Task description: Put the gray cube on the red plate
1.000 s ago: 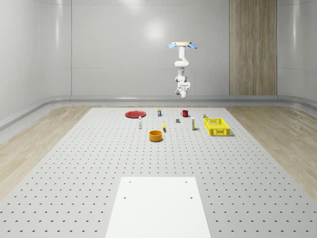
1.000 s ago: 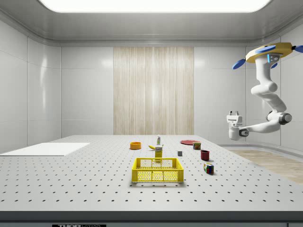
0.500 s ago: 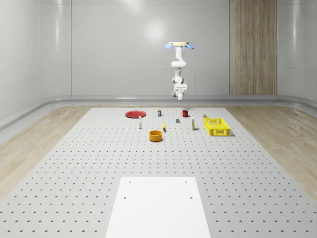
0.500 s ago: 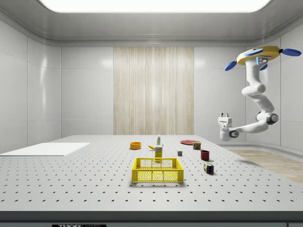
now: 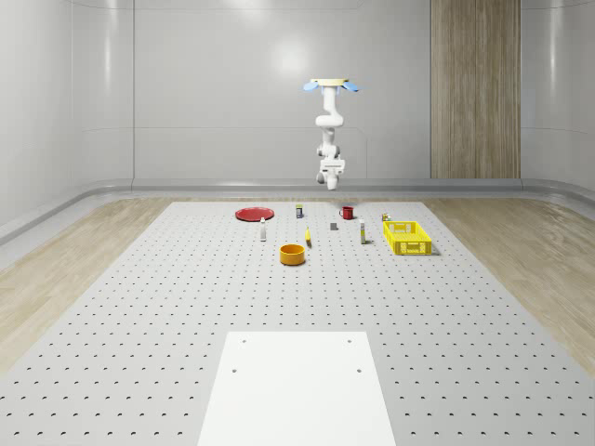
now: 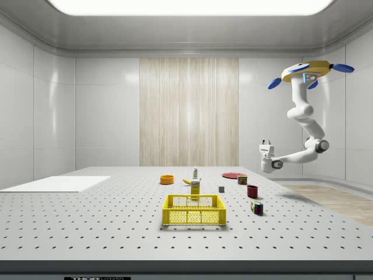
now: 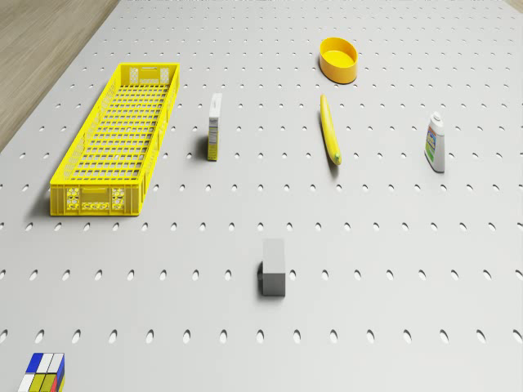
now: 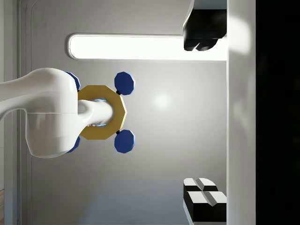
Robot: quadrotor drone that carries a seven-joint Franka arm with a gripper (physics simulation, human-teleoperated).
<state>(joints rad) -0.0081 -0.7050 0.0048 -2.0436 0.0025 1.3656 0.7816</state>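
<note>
The gray cube [image 5: 334, 226] [image 6: 221, 189] [image 7: 273, 267] sits on the perforated table, between the red mug and the banana. At the table's far left in the whole-scene view lies the flat red plate [image 5: 253, 214] [image 6: 232, 175], with nothing on it. The drone [image 5: 332, 85] [image 6: 310, 71] hovers high above the table's far edge, behind the mug. Its arm hangs down and bends, and the gripper [image 5: 330, 172] [image 6: 266, 142] [image 8: 201, 115] points upward, well above the cube. In the wrist view the fingers stand wide apart and hold nothing.
A yellow crate [image 5: 407, 237] [image 7: 114, 139] stands right of the cube in the whole-scene view. Nearby are a yellow bowl [image 5: 293, 254], a red mug [image 5: 347, 213], a banana [image 7: 329, 139], a carton [image 7: 214, 126], a bottle [image 7: 436, 143] and a colour-tiled cube [image 7: 45, 374]. A white sheet [image 5: 297, 386] covers the near table.
The drone and arm have shifted toward the left in both the whole-scene and side views, closer to the table. The gripper has stayed pointing up and open.
</note>
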